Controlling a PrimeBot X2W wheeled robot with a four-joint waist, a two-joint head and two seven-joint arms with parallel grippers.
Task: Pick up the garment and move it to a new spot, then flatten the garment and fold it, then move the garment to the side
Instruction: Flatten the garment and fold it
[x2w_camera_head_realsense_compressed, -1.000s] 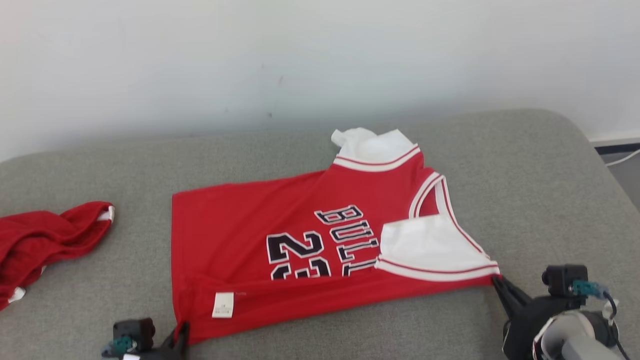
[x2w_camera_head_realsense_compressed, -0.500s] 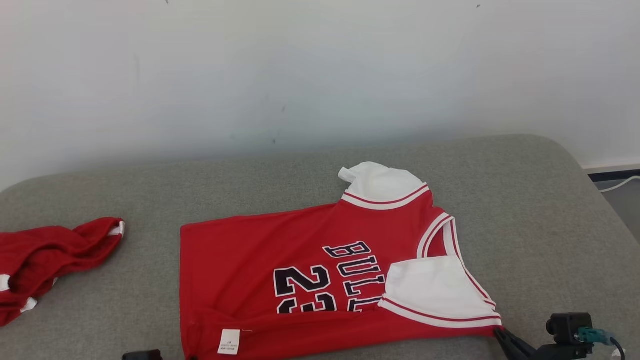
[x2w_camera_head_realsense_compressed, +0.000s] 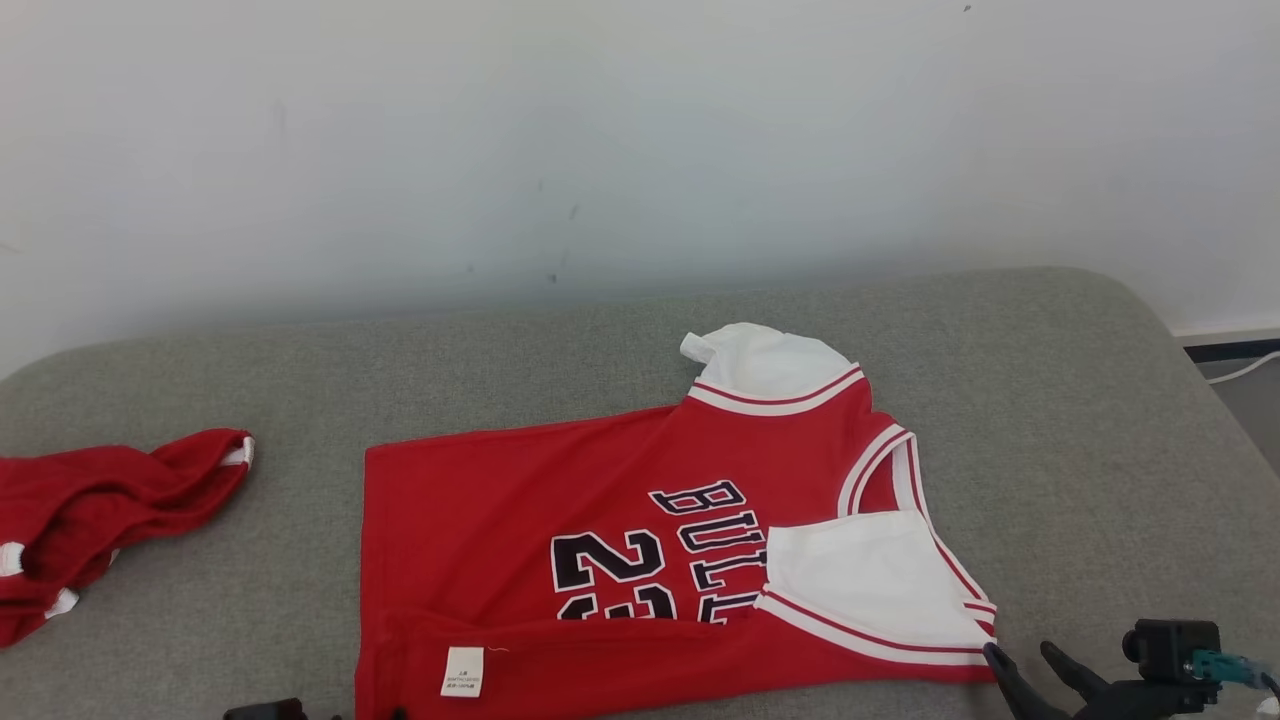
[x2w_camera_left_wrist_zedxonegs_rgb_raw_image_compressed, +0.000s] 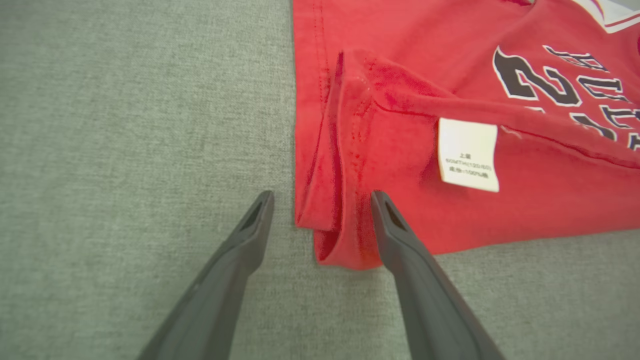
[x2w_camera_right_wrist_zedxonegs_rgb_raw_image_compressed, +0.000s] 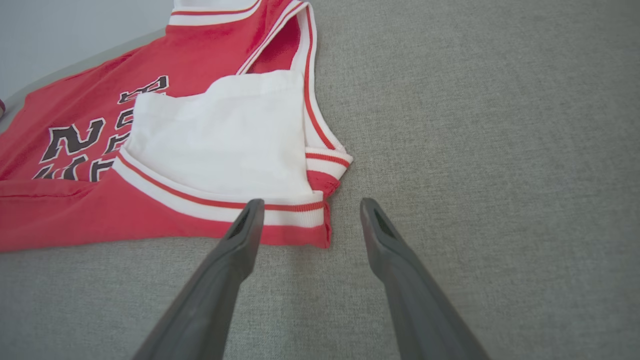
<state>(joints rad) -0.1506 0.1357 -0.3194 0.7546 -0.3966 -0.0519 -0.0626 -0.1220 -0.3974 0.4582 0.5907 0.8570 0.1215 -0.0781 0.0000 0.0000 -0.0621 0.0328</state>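
A red basketball jersey with white sleeves and black "BULLS 23" lettering lies spread on the grey cushion, its near long edge folded over with a white label showing. My right gripper is open just off the near sleeve's corner; in the right wrist view its fingers stand apart in front of the white-and-red cuff without holding it. My left gripper is open too, its fingers on either side of the jersey's folded hem corner, near the label.
A second red garment lies crumpled at the cushion's left end. A pale wall rises right behind the cushion. The cushion's rounded right end drops to the floor, where a white cable runs.
The head camera tilted, so the whole picture shifted down. My right gripper, shut on the sleeve corner before, now stands open and clear of it. The jersey lies as it did.
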